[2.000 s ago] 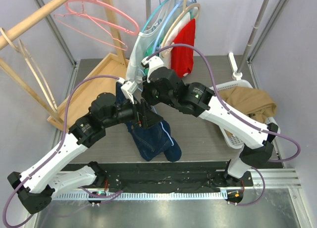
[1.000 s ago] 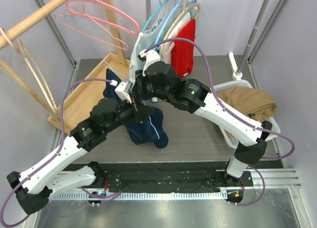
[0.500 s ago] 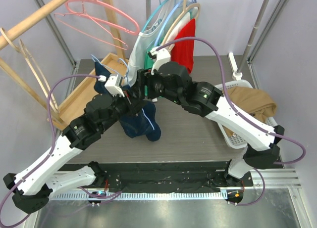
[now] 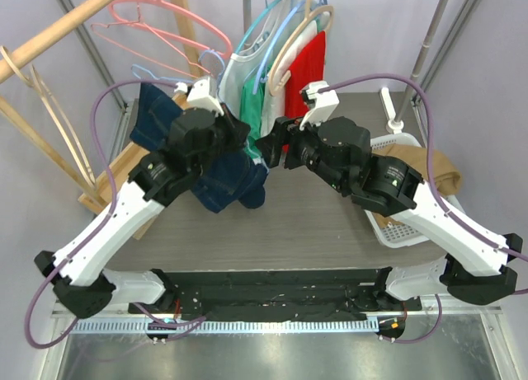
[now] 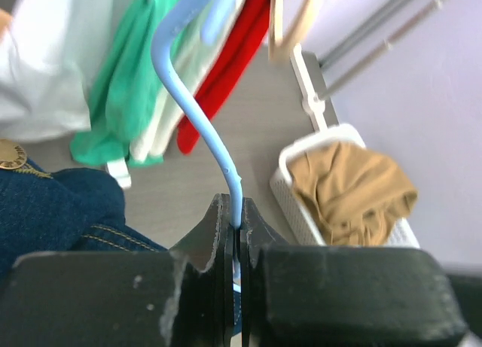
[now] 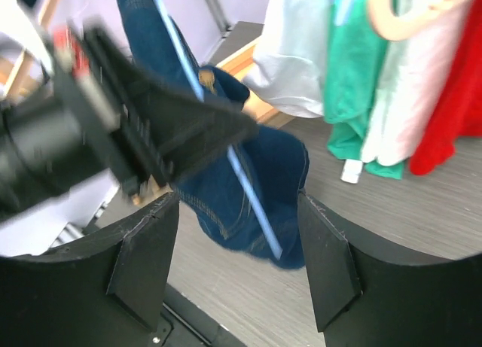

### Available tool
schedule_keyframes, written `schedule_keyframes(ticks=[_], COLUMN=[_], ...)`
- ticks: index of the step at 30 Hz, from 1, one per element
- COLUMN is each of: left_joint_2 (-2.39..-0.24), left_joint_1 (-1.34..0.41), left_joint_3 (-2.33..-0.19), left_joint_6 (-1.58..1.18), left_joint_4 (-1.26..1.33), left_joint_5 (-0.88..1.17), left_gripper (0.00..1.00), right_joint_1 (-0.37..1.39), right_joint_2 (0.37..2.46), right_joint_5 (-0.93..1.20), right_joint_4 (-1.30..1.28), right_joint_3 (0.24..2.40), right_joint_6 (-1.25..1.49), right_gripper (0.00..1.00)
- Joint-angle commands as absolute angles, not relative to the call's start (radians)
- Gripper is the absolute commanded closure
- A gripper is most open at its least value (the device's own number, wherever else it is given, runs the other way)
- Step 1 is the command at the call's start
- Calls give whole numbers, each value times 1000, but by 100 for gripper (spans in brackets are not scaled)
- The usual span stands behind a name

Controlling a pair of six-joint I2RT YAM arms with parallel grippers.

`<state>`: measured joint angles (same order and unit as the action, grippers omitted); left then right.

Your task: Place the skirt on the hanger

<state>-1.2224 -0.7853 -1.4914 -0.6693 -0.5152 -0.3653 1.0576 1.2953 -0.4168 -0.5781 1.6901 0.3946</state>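
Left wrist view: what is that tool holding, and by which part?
The left tool is shut on the blue hanger, pinching its thin neck below the hook's curve. The right tool is open, holding nothing.

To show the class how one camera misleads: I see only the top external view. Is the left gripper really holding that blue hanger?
Observer: Yes; the left wrist view shows the left gripper shut on the wire of the blue hanger.
Operator: And the other arm?
Observer: In the right wrist view the right gripper is open, empty, facing the denim skirt.
Operator: Is the skirt on the hanger?
Observer: There the hanger's bar crosses the skirt; clipped or not, I cannot tell.
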Motion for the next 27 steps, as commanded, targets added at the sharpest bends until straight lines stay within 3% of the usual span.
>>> schedule_keyframes(ticks=[1,13,27], left_joint_2=[-1295,-1453,-1514], left_joint_1=[-720,-451,-187], left_joint_3=[-1660,-1955,-2054], left_joint_6=[-626,-680,-750], left_joint_4=[-488,-535,-531], left_joint_5=[-396,-252,-150], left_gripper=[100,100,100], right_joint_1=[1054,1029,965], right_joint_2=[1258,1250,1284], right_joint_5=[-502,-515,-431], right_joint_4=[-534,-534,-529], right_joint_3=[1648,1624,1611], right_joint_6=[388,351,365], right_gripper=[31,31,31])
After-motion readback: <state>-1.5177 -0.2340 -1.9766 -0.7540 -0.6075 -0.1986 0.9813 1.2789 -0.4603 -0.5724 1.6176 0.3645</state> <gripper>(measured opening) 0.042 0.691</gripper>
